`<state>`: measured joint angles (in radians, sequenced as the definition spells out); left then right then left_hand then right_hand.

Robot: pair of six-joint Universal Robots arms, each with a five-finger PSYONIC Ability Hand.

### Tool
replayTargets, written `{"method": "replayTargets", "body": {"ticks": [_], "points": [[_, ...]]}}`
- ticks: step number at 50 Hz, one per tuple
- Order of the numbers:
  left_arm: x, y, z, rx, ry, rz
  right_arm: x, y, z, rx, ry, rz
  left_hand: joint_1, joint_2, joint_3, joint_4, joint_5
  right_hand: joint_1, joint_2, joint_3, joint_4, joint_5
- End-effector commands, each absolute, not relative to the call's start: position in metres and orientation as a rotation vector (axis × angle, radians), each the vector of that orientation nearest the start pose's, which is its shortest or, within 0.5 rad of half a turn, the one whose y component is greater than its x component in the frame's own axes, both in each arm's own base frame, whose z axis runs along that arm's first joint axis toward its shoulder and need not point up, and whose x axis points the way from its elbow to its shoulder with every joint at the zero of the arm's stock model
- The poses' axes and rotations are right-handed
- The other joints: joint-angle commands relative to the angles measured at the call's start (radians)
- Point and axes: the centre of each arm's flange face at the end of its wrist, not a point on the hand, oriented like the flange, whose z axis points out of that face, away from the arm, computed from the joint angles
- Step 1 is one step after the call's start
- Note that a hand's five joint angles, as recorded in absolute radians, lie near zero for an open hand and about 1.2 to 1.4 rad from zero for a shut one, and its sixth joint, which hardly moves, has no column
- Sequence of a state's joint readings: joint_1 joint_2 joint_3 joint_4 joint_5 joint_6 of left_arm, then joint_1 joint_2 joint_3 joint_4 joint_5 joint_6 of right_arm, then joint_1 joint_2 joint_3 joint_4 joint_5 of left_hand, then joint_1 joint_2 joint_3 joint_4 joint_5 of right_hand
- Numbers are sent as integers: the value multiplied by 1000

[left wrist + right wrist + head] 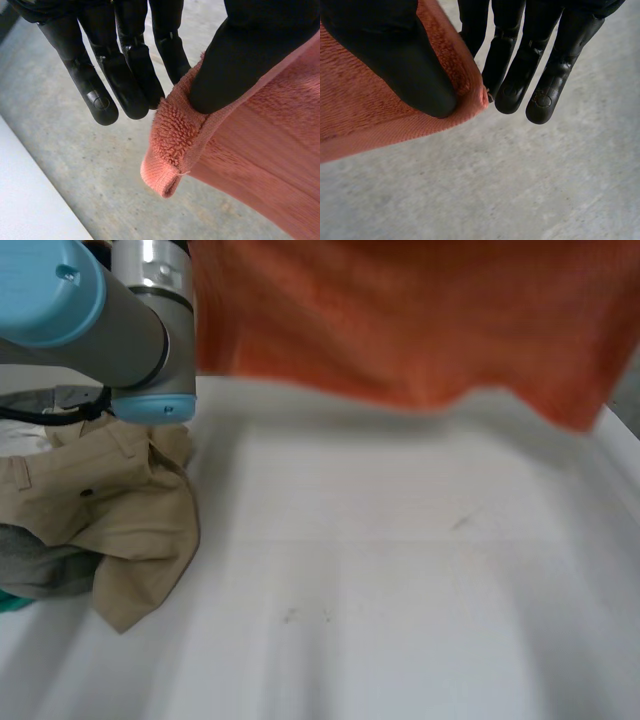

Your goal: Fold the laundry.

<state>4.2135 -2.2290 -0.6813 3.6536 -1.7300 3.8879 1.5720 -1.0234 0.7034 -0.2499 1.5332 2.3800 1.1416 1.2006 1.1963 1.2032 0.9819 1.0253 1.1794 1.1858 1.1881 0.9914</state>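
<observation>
One towel (400,320), one khaki garment (120,500), two hands (125,75) (520,75)

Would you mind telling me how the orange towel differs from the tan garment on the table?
The orange towel is held up and spread, a corner pinched by the left hand and another by the right hand; the tan garment lies crumpled on the table. The towel is looped terry; the garment is smooth woven cloth. Both are unfolded laundry.

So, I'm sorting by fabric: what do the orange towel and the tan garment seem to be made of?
Orange towel: looks like terry, probably cotton; fuzzy loops show at the corner, with a flat woven border. Tan garment: smooth, matte woven cloth, maybe cotton twill; it creases and shows seams.
</observation>
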Motion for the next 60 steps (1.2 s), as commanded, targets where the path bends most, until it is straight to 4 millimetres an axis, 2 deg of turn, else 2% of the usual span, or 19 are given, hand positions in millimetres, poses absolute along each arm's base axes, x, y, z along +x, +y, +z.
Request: {"method": "replayTargets", "body": {"ticks": [1,9,10,13,14,17,20,21,24,25,28,29,33,37,49,53,54,57,60], "points": [[-324,-373,352,566,1251,-2545,139,-450,364,594,-1321,2090,255,196,200,193,240,371,217,210,208,230],[-317,-366,274,732,1506,-2426,143,-443,287,743,-1582,1965,255,196,200,193,240,371,217,210,208,230],[-317,-364,258,766,1551,-2392,145,-441,267,790,-1645,1934,255,196,200,193,240,371,217,210,208,230],[-315,-360,229,822,1630,-2319,145,-438,235,852,-1759,1870,255,196,200,193,240,371,217,210,208,230],[-316,-354,207,867,1688,-2266,145,-435,214,889,-1843,1811,255,196,200,193,240,371,217,210,208,230],[-313,-346,182,923,1766,-2188,145,-424,181,954,-2000,1679,255,196,200,193,240,371,217,210,208,230],[-308,-329,155,998,1858,-2076,144,-413,171,994,-2091,1591,255,196,200,193,240,371,217,210,208,230],[-303,-316,145,1047,1910,-2005,140,-408,169,1007,-2135,1540,255,196,200,193,240,371,217,210,208,230],[-293,-296,151,1098,1967,-1921,123,-398,165,1011,-2203,1423,255,196,200,193,240,371,217,210,208,230],[-286,-283,158,1125,1998,-1868,106,-391,167,1013,-2236,1324,255,196,200,193,240,371,217,210,208,230],[-274,-263,166,1173,2037,-1775,82,-370,171,1042,-2297,1156,255,196,200,193,240,371,217,210,208,230],[-266,-248,165,1229,2069,-1679,70,-355,174,1066,-2337,1052,255,196,200,193,240,371,217,210,208,230],[-248,-212,161,1367,2137,-1437,59,-322,175,1174,-2401,862,255,196,200,193,240,371,217,210,208,230],[-244,-196,163,1432,2178,-1341,59,-313,181,1199,-2354,874,255,196,200,193,240,371,217,210,208,230],[-256,-213,175,1372,2098,-1502,57,-330,185,1129,-2240,1039,255,196,200,193,240,371,217,210,208,230],[-270,-236,180,1324,2039,-1619,57,-348,189,1106,-2162,1160,255,196,200,193,240,371,217,210,208,230],[-281,-251,179,1299,1998,-1684,56,-362,187,1072,-2122,1220,255,196,200,193,240,371,217,210,208,230],[-296,-272,178,1271,1936,-1768,58,-383,184,1016,-2065,1323,255,196,200,193,240,371,217,210,208,230],[-313,-305,172,1199,1866,-1871,71,-415,182,970,-1976,1472,255,196,200,193,240,371,217,210,208,230]]}}
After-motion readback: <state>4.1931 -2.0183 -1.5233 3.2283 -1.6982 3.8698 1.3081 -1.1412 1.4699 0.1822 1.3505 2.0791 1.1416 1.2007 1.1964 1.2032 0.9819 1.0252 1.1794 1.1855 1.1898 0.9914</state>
